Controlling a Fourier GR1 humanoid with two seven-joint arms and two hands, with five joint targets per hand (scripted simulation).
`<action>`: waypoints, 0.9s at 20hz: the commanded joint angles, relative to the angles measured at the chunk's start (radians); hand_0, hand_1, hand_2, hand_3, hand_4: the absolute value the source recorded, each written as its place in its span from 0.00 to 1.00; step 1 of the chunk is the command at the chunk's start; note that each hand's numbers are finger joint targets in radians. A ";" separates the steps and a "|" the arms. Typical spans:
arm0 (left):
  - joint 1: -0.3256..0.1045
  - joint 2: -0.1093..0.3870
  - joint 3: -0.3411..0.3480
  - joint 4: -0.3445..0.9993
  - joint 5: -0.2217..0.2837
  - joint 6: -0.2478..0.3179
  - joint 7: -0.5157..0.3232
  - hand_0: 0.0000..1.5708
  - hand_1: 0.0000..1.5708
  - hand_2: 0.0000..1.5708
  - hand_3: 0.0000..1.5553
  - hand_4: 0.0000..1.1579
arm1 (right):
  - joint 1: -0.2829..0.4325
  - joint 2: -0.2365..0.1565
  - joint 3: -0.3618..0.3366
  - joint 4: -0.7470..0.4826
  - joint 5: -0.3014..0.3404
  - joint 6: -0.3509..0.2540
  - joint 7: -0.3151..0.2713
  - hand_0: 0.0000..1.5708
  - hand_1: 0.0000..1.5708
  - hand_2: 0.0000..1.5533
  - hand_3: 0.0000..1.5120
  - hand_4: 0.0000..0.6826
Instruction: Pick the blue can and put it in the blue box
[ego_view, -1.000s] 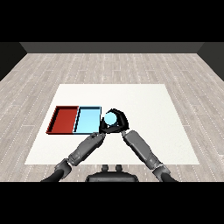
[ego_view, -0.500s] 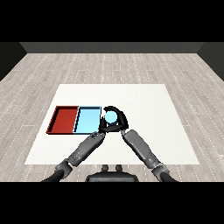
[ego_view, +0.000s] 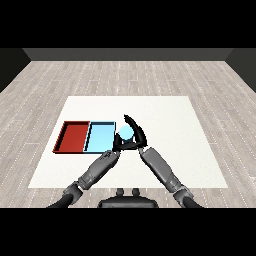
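Note:
The blue can (ego_view: 125, 133) is held just off the right edge of the light blue tray (ego_view: 99, 137). My right hand (ego_view: 139, 134) is curled round the can from the right and from behind. My left hand (ego_view: 118, 146) is close below the can, at the blue tray's near right corner, and is partly hidden by the right hand. The red tray (ego_view: 73, 136) lies against the blue tray's left side. Nothing shows inside either tray.
Both trays lie on the left half of the white table (ego_view: 170, 125), whose edges are set against a grey wooden floor. Both forearms meet near the table's middle.
My right hand has shifted its fingers round the can, which has stayed about where it was, by the blue tray's right edge. The left hand has barely moved.

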 joint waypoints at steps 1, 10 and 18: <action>0.035 0.003 0.033 -0.041 -0.044 -0.002 -0.003 1.00 1.00 1.00 0.96 0.99 | 0.034 -0.040 -0.068 -0.077 0.012 0.002 0.036 0.00 0.00 0.00 0.00 0.00; 0.037 0.030 0.128 0.028 0.008 -0.055 -0.078 1.00 1.00 1.00 0.96 0.99 | 0.145 -0.082 -0.195 -0.355 -0.162 0.101 0.078 0.00 0.00 0.00 0.00 0.00; 0.008 0.161 0.196 0.016 -0.040 -0.041 -0.006 1.00 1.00 0.99 0.95 0.99 | 0.326 -0.178 -0.393 -0.419 -0.277 0.226 -0.064 0.00 0.00 0.00 0.00 0.00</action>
